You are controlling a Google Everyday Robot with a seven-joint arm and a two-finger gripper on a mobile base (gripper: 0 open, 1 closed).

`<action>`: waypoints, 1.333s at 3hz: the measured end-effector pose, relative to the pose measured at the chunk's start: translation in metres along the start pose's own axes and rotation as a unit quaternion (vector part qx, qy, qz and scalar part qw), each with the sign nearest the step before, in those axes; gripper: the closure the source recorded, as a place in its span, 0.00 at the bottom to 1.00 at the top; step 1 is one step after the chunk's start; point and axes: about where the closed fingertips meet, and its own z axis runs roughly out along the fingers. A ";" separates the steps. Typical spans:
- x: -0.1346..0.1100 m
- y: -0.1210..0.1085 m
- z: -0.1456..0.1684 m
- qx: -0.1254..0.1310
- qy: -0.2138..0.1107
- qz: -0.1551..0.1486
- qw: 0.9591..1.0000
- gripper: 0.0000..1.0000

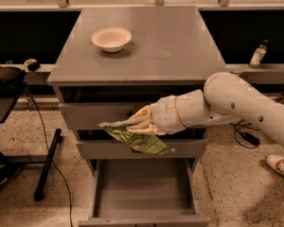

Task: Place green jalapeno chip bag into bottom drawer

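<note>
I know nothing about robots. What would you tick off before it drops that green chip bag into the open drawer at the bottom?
1. The pincer shut on the green jalapeno chip bag: ok.
2. The bottom drawer pulled open: ok.
3. Bag hanging above that drawer: ok.
4. Bag lowered close to the tray: not ok, it hangs level with the middle drawer.
5. The white bowl out of the arm's way: ok.
</note>
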 end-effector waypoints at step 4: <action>0.102 0.040 0.037 0.022 -0.041 -0.035 0.998 1.00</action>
